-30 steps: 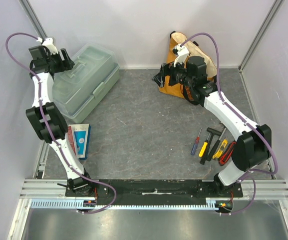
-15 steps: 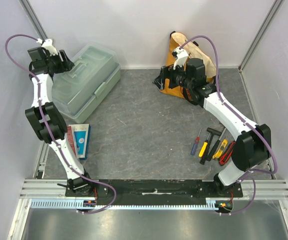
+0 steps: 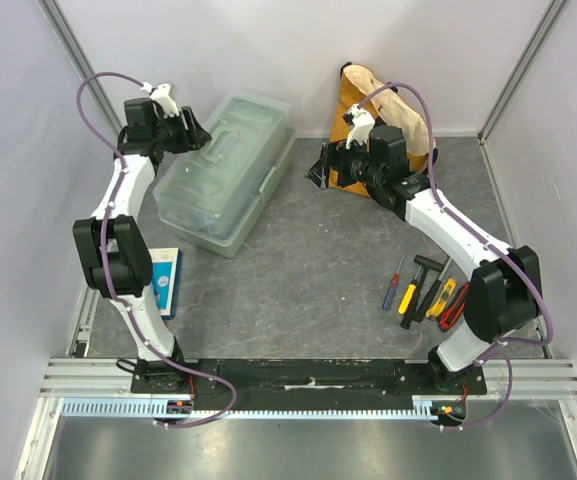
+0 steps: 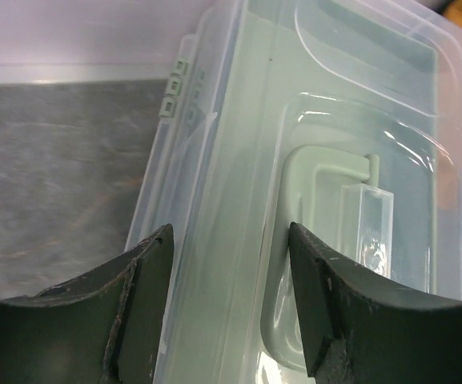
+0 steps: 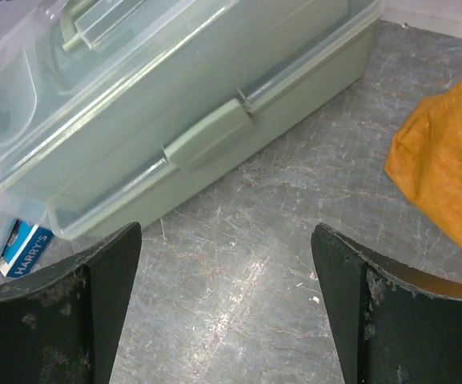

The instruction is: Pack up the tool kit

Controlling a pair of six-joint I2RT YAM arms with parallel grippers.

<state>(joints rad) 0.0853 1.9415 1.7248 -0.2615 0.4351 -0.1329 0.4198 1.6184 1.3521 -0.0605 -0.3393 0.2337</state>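
Though tools seem six, one toolbox.

Toolbox: pale sage-green body and latch, clear translucent lid, seen between the black fingers of the left gripper.
Bench: dark grey with pale marble-like veining.
Tote bag, right of the right gripper: mustard yellow.
Packets, left of that gripper: one red, one blue with white lettering.
Hand tools: red, yellow and black handles.
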